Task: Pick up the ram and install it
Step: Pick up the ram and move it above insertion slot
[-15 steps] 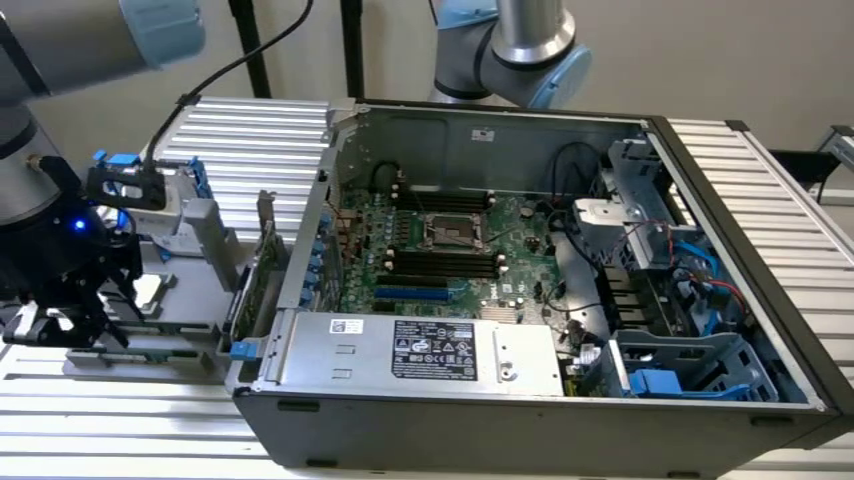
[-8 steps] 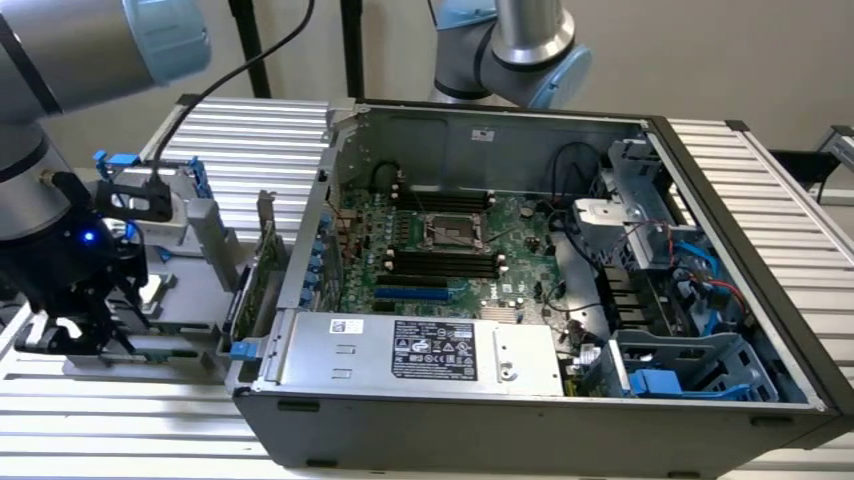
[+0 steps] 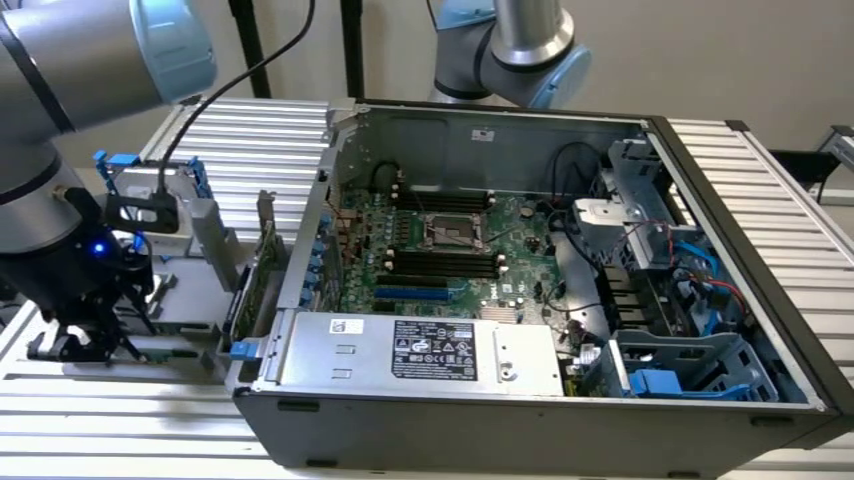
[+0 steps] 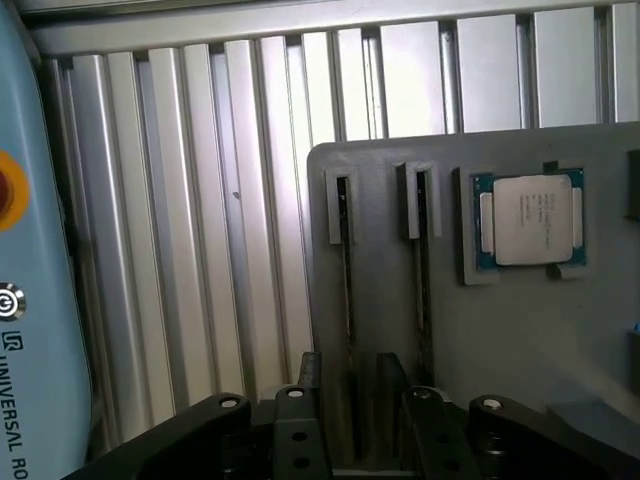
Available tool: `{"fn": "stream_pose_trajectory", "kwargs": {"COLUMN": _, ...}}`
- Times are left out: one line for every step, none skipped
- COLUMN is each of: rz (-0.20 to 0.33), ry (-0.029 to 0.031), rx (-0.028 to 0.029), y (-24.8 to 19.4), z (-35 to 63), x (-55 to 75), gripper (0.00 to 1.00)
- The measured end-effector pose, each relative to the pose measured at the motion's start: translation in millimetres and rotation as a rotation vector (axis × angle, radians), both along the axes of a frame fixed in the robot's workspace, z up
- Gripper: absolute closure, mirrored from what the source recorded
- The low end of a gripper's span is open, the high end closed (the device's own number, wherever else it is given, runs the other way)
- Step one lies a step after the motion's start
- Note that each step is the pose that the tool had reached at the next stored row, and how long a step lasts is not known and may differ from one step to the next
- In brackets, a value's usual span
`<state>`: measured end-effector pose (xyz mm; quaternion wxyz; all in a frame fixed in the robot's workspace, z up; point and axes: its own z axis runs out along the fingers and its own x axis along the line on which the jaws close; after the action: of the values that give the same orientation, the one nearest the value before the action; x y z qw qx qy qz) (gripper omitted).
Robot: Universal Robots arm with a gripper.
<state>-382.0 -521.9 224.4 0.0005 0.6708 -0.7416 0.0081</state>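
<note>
Hand (image 4: 360, 425) part open, empty, hovering over the gray tray (image 4: 520, 350) beside the computer case (image 3: 534, 430). Ram (image 4: 347, 290) stands on edge in a tray slot, likely to allow a pinch across its flat faces. Processor (image 4: 527, 220) lies on the same tray, beside the slots.

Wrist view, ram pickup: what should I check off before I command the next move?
1. Fingers open, gripping nothing: ok.
2. Fingers over the grey holder, straddling the slot farther from the processor: ok.
3. Ram seated in that slot: cannot tell; I see just a thin dark edge there.
4. Processor in its own pocket, apart from the fingers: ok.
5. Black memory slots in the open case look empty: ok.
</note>
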Motion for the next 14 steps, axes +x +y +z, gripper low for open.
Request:
{"fn": "stream_pose_trajectory", "kwargs": {"rz": 0.000, "ry": 0.0000, "rx": 0.0000, "y": 0.6, "z": -1.9, "x": 0.0, "gripper": 0.64}}
{"fn": "stream_pose_trajectory", "kwargs": {"rz": 0.000, "ry": -0.0001, "rx": 0.0001, "y": 1.2, "z": -3.7, "x": 0.0, "gripper": 0.64}}
{"fn": "stream_pose_trajectory", "kwargs": {"rz": 0.001, "ry": 0.0000, "rx": 0.0000, "y": 1.8, "z": -5.5, "x": 0.0, "gripper": 0.64}}
{"fn": "stream_pose_trajectory", "kwargs": {"rz": 0.002, "ry": -0.0001, "rx": 0.0001, "y": 2.3, "z": -7.4, "x": -0.1, "gripper": 0.64}}
{"fn": "stream_pose_trajectory", "kwargs": {"rz": 0.003, "ry": -0.0001, "rx": 0.0001, "y": 2.6, "z": -9.1, "x": -0.1, "gripper": 0.64}}
{"fn": "stream_pose_trajectory", "kwargs": {"rz": 0.006, "ry": 0.0002, "rx": 0.0001, "y": 2.6, "z": -10.3, "x": -0.1, "gripper": 0.64}}
{"fn": "stream_pose_trajectory", "kwargs": {"rz": 0.009, "ry": 0.0007, "rx": 0.0000, "y": 2.6, "z": -11.4, "x": -0.1, "gripper": 0.64}}
{"fn": "stream_pose_trajectory", "kwargs": {"rz": 0.012, "ry": 0.0015, "rx": 0.0000, "y": 2.7, "z": -12.4, "x": -0.2, "gripper": 0.64}}
{"fn": "stream_pose_trajectory", "kwargs": {"rz": 0.016, "ry": 0.0023, "rx": 0.0000, "y": 2.7, "z": -13.3, "x": -0.2, "gripper": 0.64}}
{"fn": "stream_pose_trajectory", "kwargs": {"rz": 0.019, "ry": 0.0035, "rx": 0.0002, "y": 2.7, "z": -14.1, "x": -0.2, "gripper": 0.64}}
{"fn": "stream_pose_trajectory", "kwargs": {"rz": 0.023, "ry": 0.0051, "rx": 0.0004, "y": 2.7, "z": -14.7, "x": -0.2, "gripper": 0.64}}
{"fn": "stream_pose_trajectory", "kwargs": {"rz": 0.029, "ry": 0.0081, "rx": 0.0006, "y": 2.7, "z": -15.1, "x": -0.1, "gripper": 0.64}}
{"fn": "stream_pose_trajectory", "kwargs": {"rz": 0.034, "ry": 0.0115, "rx": 0.0009, "y": 2.7, "z": -15.3, "x": -0.2, "gripper": 0.64}}
{"fn": "stream_pose_trajectory", "kwargs": {"rz": 0.041, "ry": 0.0155, "rx": 0.0014, "y": 2.7, "z": -15.6, "x": -0.2, "gripper": 0.64}}
